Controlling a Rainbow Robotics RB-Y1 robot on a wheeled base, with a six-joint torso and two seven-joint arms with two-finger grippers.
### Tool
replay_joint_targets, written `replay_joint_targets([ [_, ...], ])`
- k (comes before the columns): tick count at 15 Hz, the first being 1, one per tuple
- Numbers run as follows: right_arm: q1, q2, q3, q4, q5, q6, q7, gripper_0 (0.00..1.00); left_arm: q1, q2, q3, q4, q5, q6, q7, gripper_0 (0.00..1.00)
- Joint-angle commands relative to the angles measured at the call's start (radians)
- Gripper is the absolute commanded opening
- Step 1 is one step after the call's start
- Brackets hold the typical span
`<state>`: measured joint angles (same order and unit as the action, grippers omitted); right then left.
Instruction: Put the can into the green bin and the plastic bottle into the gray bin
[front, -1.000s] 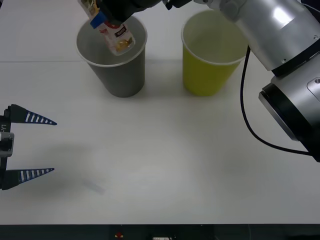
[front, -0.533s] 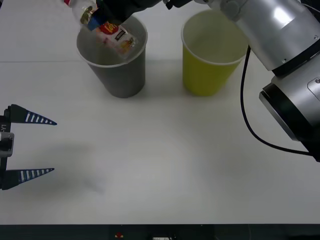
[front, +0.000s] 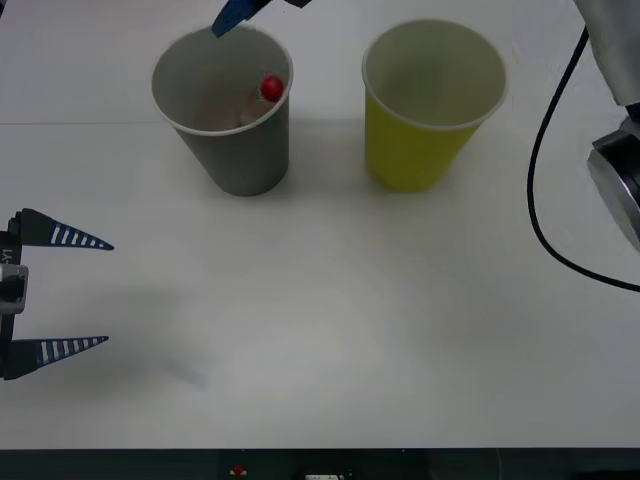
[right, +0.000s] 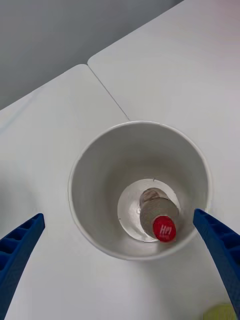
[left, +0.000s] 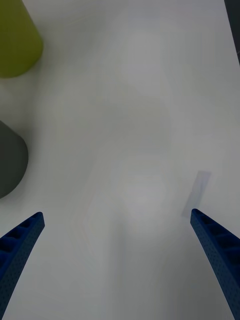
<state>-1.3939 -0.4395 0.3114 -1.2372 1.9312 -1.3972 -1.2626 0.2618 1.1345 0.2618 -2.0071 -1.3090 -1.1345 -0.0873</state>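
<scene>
Front view: the gray bin (front: 224, 108) stands on the white counter (front: 330, 330) toward the far left, with the green bin (front: 430, 105) just beside it to the right, the two cups apart and both upright. Inside the gray bin lies the plastic bottle (front: 262, 97), its red cap showing against the wall nearest the green bin; the body below is dim here, so its lean is hard to judge from this angle. The right wrist view looks straight down into that cup and shows the bottle (right: 159, 220) resting on the cup's floor with its cap tipped up toward the rim, free of any grip. The right pincer (right: 120, 260) hangs above the gray bin (right: 90, 165) with its blue ribbed fingers (right: 220, 245) spread wide and holding nothing; one blue fingertip of it pokes in at the upper edge of the front view, over the far rim of the cup. The left pincer (front: 60, 292) sits at the near left edge of the counter, well apart from both cups, its fingers (front: 66, 237) apart and holding nothing. The inside of the green bin appears pale and bare.
</scene>
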Motion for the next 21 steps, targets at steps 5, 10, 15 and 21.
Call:
replay_joint_targets([
  [5,0.236,-0.205,-0.160,-0.315,-0.178,-0.138,0.068,1.00,0.000,0.000,0.000,0.000,0.000,0.000,0.000,1.00],
  [10,0.434,-0.324,-0.265,-0.453,-0.327,-0.140,0.175,1.00,0.000,0.000,0.000,0.000,0.000,0.000,0.000,1.00],
  [15,0.656,-0.401,-0.397,-0.593,-0.426,-0.143,0.305,1.00,0.000,0.000,0.000,0.000,0.000,0.000,0.000,1.00],
  [21,0.926,-0.476,-0.545,-0.627,-0.560,-0.158,0.577,1.00,0.000,0.000,0.000,0.000,0.000,0.000,0.000,1.00],
])
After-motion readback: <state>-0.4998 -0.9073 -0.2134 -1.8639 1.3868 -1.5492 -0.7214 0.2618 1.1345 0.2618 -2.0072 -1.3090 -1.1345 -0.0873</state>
